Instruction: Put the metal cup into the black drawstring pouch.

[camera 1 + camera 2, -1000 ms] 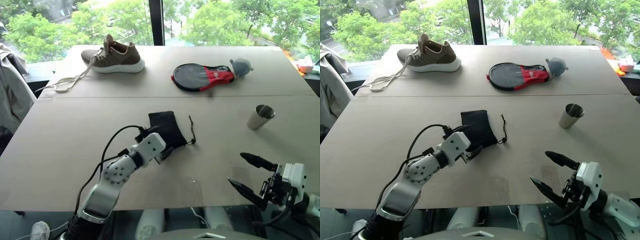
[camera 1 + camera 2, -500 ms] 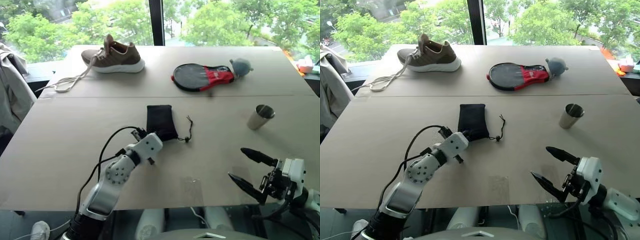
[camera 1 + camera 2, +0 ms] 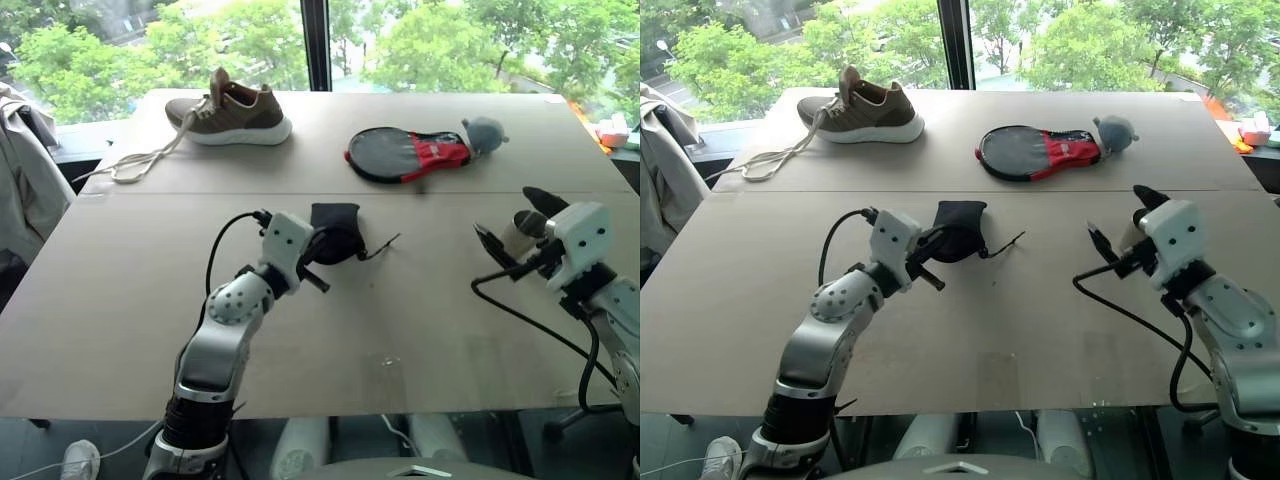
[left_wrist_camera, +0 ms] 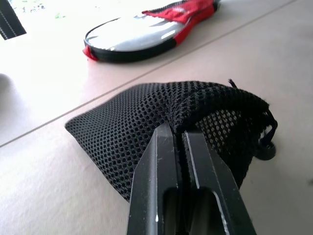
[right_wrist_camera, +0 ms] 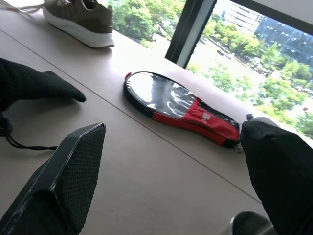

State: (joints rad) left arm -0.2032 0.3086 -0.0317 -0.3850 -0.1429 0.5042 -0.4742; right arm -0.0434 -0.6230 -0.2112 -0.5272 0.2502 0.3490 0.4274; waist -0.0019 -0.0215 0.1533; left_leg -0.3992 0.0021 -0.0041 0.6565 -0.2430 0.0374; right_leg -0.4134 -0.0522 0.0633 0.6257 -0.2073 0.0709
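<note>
The black drawstring pouch [image 3: 337, 230] sits bunched up at the middle of the table, its cord [image 3: 384, 243] trailing to the right. My left gripper [image 4: 178, 134] is shut on a fold of its mesh fabric at the near edge, and part of the pouch still rests on the table. The metal cup [image 3: 518, 232] stands at the right, mostly hidden behind my right gripper [image 3: 505, 212]; its rim [image 5: 250, 223] shows in the right wrist view. That gripper is open, level, with the cup between its fingers [image 5: 73, 171].
At the far side of the table lie a brown shoe [image 3: 230, 112] with loose laces, a round black-and-red paddle cover [image 3: 405, 155] and a grey ball [image 3: 485, 132]. A jacket [image 3: 20, 170] hangs at the left edge. A seam [image 3: 150, 193] crosses the table.
My left gripper has closed on the pouch and lifted its near edge, bunching it. My right arm has risen from the table's front edge and swung forward to the cup, still open.
</note>
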